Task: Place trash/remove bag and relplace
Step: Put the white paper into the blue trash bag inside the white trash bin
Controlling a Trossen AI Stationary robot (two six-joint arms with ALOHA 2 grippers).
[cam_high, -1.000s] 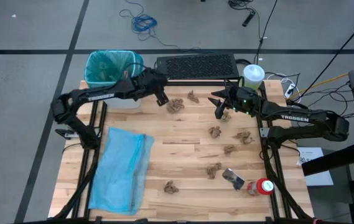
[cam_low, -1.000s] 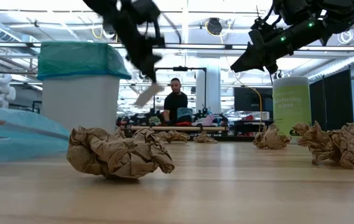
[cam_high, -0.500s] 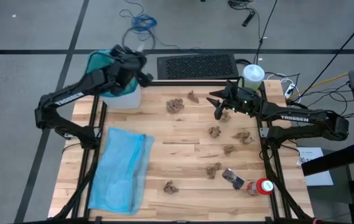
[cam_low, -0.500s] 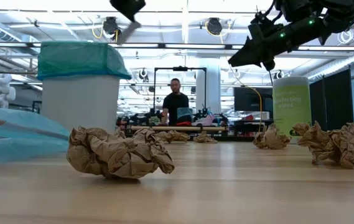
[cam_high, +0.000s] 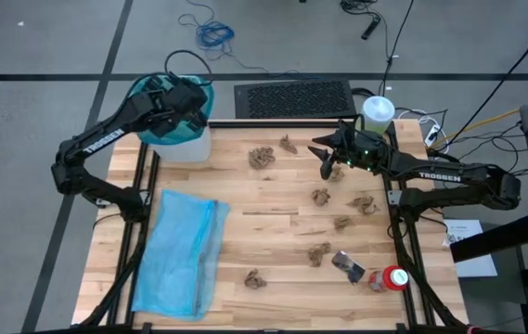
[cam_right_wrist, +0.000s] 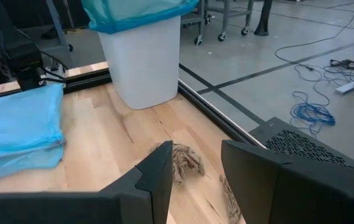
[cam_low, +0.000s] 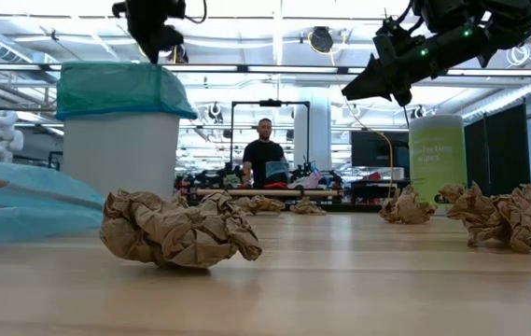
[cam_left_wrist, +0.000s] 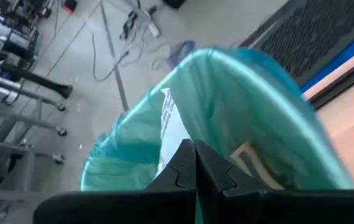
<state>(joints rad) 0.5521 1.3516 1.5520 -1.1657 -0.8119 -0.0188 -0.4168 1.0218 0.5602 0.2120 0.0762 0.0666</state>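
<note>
A white bin (cam_high: 195, 148) (cam_right_wrist: 142, 68) stands at the table's far left corner, the teal bag (cam_high: 148, 102) (cam_low: 120, 89) lining it and folded over its rim. My left gripper (cam_high: 187, 96) (cam_low: 156, 51) (cam_left_wrist: 195, 149) hangs shut over the bin's mouth, with a white scrap between its fingers. Inside the bag lies a tan scrap (cam_left_wrist: 245, 163). My right gripper (cam_high: 327, 160) (cam_low: 358, 89) (cam_right_wrist: 195, 168) hovers open above the far middle of the table, clear of the brown paper wads (cam_high: 264, 156) (cam_right_wrist: 186, 163) below. Several more wads (cam_high: 320, 196) (cam_low: 176, 229) lie scattered on the wood.
A pale blue bag (cam_high: 180, 250) (cam_right_wrist: 15, 127) lies flat at the near left. A silvery wrapper (cam_high: 347, 266) and a red-and-white object (cam_high: 392, 277) sit near right. A green canister (cam_high: 378, 111) (cam_low: 437, 159) stands far right. A black mat (cam_high: 291, 97) lies past the far edge.
My left gripper has swung from over the wads at the table's far middle toward the far left corner and risen, staying shut. It now hangs over the bin's mouth, pointing down into it.
</note>
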